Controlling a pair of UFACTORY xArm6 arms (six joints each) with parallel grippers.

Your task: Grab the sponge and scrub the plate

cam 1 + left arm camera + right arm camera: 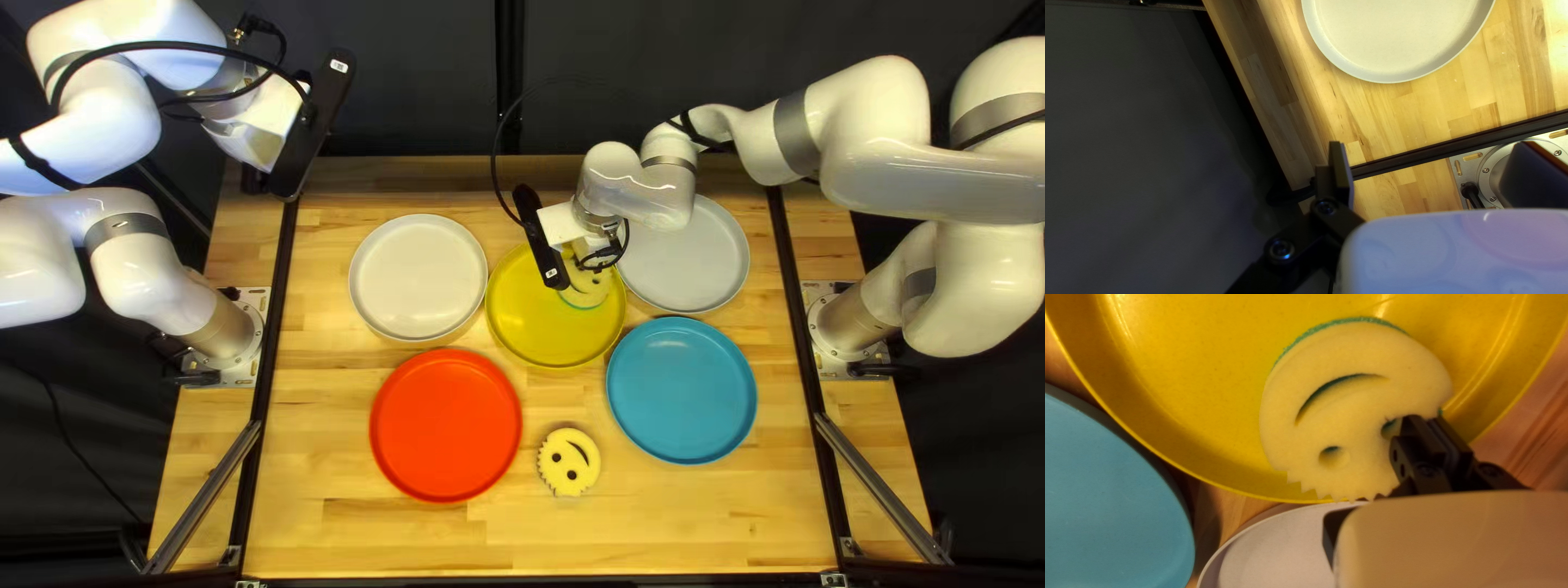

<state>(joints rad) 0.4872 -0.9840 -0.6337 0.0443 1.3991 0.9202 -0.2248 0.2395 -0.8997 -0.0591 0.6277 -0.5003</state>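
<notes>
My right gripper (588, 261) is over the yellow plate (533, 327), at a smiley sponge (591, 285). In the right wrist view, the right gripper (1432, 422) is shut on one edge of the yellow sponge (1350, 403), whose green underside shows along its rim; the sponge lies within the yellow plate (1181, 403). A second smiley sponge (568, 462) rests on the table. My left gripper (310, 131) is raised over the table's far left corner. In the left wrist view, the left gripper (1351, 163) is open and empty; one finger shows, the other is hidden.
Around the yellow plate are a white plate (419, 278), a grey plate (697, 256) partly under my right arm, a red plate (446, 425) and a blue plate (681, 390). Black rails (272, 316) run along the table's left and right sides.
</notes>
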